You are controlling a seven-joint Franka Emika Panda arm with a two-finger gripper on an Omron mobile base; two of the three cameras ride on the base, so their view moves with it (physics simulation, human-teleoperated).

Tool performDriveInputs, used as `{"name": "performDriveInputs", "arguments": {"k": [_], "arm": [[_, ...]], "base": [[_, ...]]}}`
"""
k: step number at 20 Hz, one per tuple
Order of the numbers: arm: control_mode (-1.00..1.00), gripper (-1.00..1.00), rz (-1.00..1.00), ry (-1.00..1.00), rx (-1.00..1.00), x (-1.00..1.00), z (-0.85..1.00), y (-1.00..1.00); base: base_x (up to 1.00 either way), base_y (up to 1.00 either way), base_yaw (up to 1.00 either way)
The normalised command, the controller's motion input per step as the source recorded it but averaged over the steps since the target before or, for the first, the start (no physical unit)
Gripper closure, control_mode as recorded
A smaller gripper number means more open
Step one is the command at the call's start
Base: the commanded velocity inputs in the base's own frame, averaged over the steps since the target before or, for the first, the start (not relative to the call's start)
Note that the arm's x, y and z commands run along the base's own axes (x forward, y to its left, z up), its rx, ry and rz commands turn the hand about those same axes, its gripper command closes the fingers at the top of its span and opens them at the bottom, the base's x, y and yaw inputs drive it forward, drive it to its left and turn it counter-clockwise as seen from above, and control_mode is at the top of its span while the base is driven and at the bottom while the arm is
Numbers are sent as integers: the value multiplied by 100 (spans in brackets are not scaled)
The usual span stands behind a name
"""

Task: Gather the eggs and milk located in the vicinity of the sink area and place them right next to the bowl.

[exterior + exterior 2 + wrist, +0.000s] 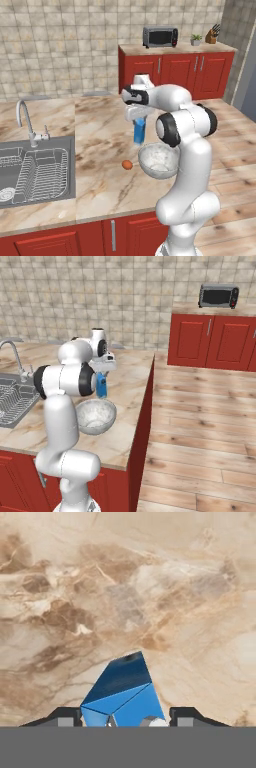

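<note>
1. I saw my gripper (pixel 139 122) up above the marble counter (pixel 100 145), and it was closed on the milk (pixel 139 131).
2. The milk was a little blue carton. It hung under the hand, and I could not tell if its bottom touched the counter.
3. In the hand view the milk (pixel 122 694) sat between the two dark fingertips (pixel 65 716), one on each side, with the brown and cream counter (pixel 125 587) behind it.
4. The bowl (pixel 158 160) stood on the counter just beside the milk, a bit nearer to me. It was round, grey and speckled.
5. From the right base view the milk (pixel 101 386) was right behind the bowl (pixel 96 416), close to its rim.
6. The egg (pixel 127 164) lay on the counter near the bowl, on the sink side. It was small and orange-brown, and it did not touch the bowl.
7. The sink (pixel 35 172) was well apart from these things, off to the left, with a wire rack (pixel 37 175) inside and a tall curved faucet (pixel 27 122) behind it.
8. A toaster oven (pixel 160 36) stood on the far red cabinets (pixel 175 70) at the back.
</note>
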Motion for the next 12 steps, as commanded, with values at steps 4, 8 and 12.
{"name": "performDriveInputs", "arguments": {"k": [4,8,12], "arm": [[-100,100,-5,-5,3,2,84,-28],[-100,100,-8,-1,1,0,68,-36],[-100,100,-6,0,1,-50,33,-27]], "base": [[0,0,0],[0,0,0],[0,0,0]]}}
